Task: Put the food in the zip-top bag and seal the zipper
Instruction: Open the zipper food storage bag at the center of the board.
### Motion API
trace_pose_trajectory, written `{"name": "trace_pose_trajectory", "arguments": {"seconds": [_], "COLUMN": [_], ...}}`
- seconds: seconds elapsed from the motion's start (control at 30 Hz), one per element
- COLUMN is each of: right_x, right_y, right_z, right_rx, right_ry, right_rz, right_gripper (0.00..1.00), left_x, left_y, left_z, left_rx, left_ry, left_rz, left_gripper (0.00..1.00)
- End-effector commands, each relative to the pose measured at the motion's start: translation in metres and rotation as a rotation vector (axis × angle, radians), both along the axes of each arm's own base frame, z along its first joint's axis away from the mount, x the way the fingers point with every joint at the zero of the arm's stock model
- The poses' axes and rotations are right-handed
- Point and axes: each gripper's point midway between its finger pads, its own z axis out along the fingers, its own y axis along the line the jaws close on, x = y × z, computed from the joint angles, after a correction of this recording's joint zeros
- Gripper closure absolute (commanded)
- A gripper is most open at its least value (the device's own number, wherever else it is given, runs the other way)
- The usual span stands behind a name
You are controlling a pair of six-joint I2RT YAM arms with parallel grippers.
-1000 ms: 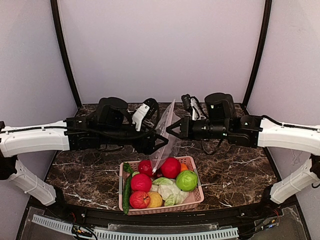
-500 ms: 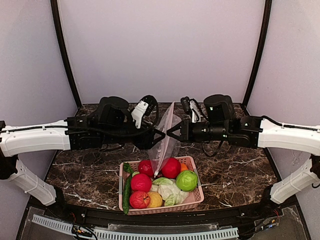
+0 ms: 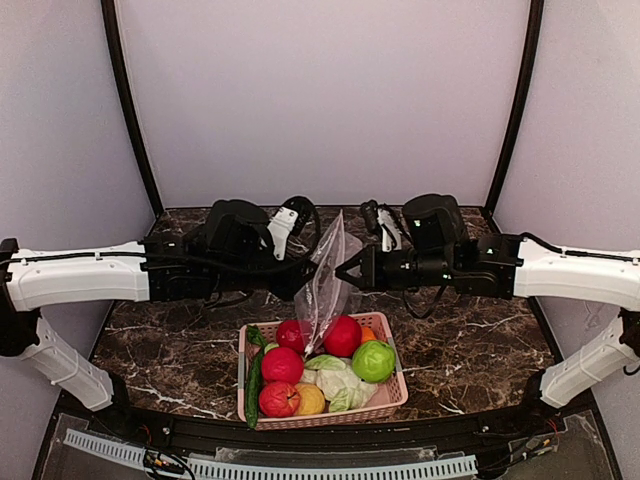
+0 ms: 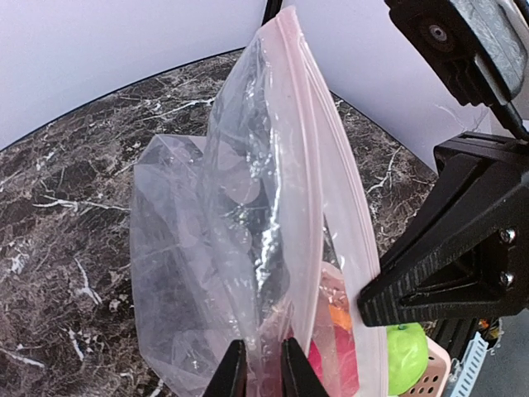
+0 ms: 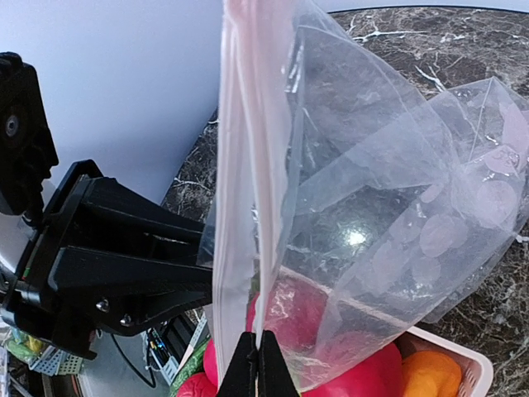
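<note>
The clear zip-top bag (image 3: 330, 262) hangs upright in the air above the basket, held between both arms. My left gripper (image 3: 312, 272) (image 4: 262, 368) is shut on a fold of the bag's film near its mouth. My right gripper (image 3: 346, 271) (image 5: 256, 364) is shut on the other lip, just beside the pinkish zipper (image 4: 307, 157) (image 5: 236, 165). The mouth gapes slightly between the two lips. The food lies below in the pink basket (image 3: 300, 420): a red ball (image 3: 342, 335), a green ball (image 3: 373, 360), a pale cabbage (image 3: 336, 381) and a cucumber (image 3: 254, 375). Nothing shows inside the bag.
The basket stands at the table's near edge, directly under the bag, on the dark marbled table (image 3: 480, 350). White walls and black frame posts close in the back and sides. The two arms reach in from left and right and meet at the middle.
My left gripper stayed at the bag with the film between its jaws. The right gripper stayed shut on its lip, and the bag shifted slightly left and lower.
</note>
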Motion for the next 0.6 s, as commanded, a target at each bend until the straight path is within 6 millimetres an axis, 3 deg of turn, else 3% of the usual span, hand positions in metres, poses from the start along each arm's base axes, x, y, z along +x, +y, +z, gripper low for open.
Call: {"name": "trace_pose_trajectory", "arguments": {"seconds": [0.0, 0.2, 0.43, 0.57], "right_x": [0.000, 0.008, 0.020, 0.022], "right_y": [-0.012, -0.022, -0.043, -0.052], "right_z": [-0.009, -0.021, -0.036, -0.039], "right_rx": [-0.058, -0.133, -0.237, -0.256], "right_ry": [0.006, 0.007, 0.032, 0.035], "right_rz": [-0.049, -0.108, -0.231, -0.273], "right_gripper": [1.00, 1.00, 1.00, 1.00], "left_x": [-0.003, -0.009, -0.012, -0.016], "left_y": [0.012, 0.031, 0.058, 0.060], "left_z": [-0.006, -0.004, 0.000, 0.006], "left_rx": [0.000, -0.027, -0.019, -0.039], "left_ry": [0.030, 0.040, 0.035, 0.027], "left_rz": [0.042, 0.083, 0.150, 0.136], "left_gripper": [0.88, 0.99, 0.99, 0.99]}}
